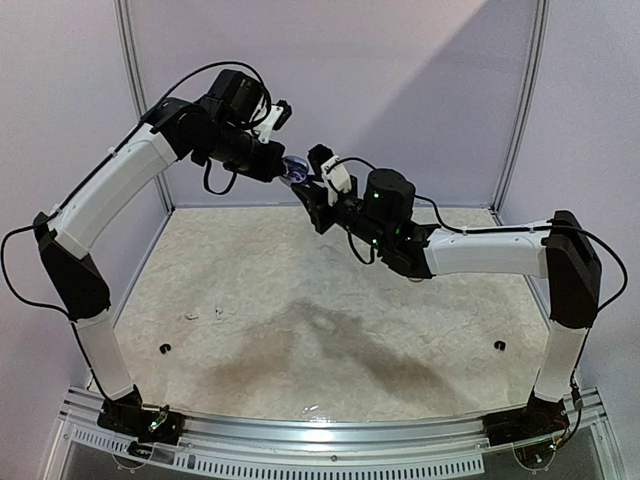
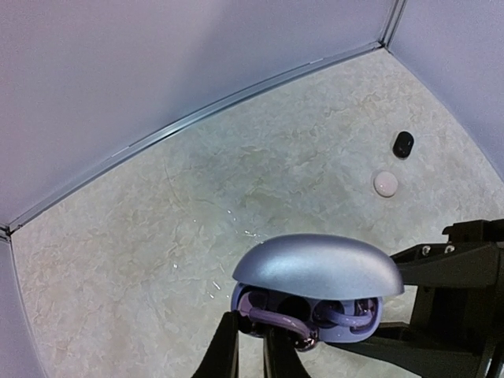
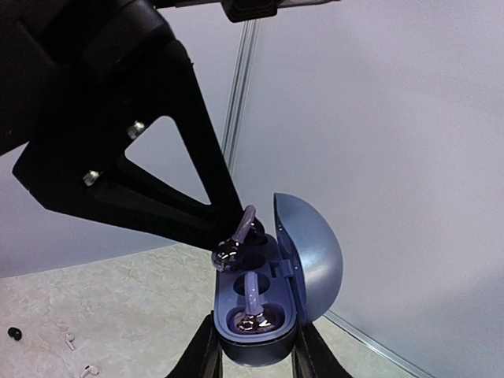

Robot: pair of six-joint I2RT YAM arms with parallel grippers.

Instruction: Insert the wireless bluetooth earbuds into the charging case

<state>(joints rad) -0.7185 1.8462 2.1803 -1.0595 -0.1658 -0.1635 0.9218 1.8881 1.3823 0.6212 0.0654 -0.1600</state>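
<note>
Holding the case (image 3: pixel 258 350) in the right gripper (image 3: pixel 253 364), closed narrow on its lower shell with the lid (image 3: pixel 315 264) open, up in the air over the far edge of the worktop (image 1: pixel 420 300), about midway along. Pinching a bud (image 3: pixel 234 252) in the left gripper (image 2: pixel 250 337), shut almost fully on it, at the mouth of the upper socket. Judged not yet seated, with the stem angled up out of the case. Already carrying a second bud (image 3: pixel 252 316) in the lower socket. Likely to go wrong first at that tilt: could jam the head on the socket rim rather than drop it in, if pressed down at this angle. Could also slip from so small a pinch on release, then fall from this height to the worktop and perhaps roll toward an edge, ending up loose like the black bud (image 1: pixel 498 345) near the right edge. Risks twisting the case in its clamp, or shaking the second bud loose, if pushed too hard with nothing beneath for support. Crowded too, with the left gripper close beside the lid; might knock it shut on a half-seated stem during a careless withdrawal. Cannot tell whether the head touches the socket floor.
</note>
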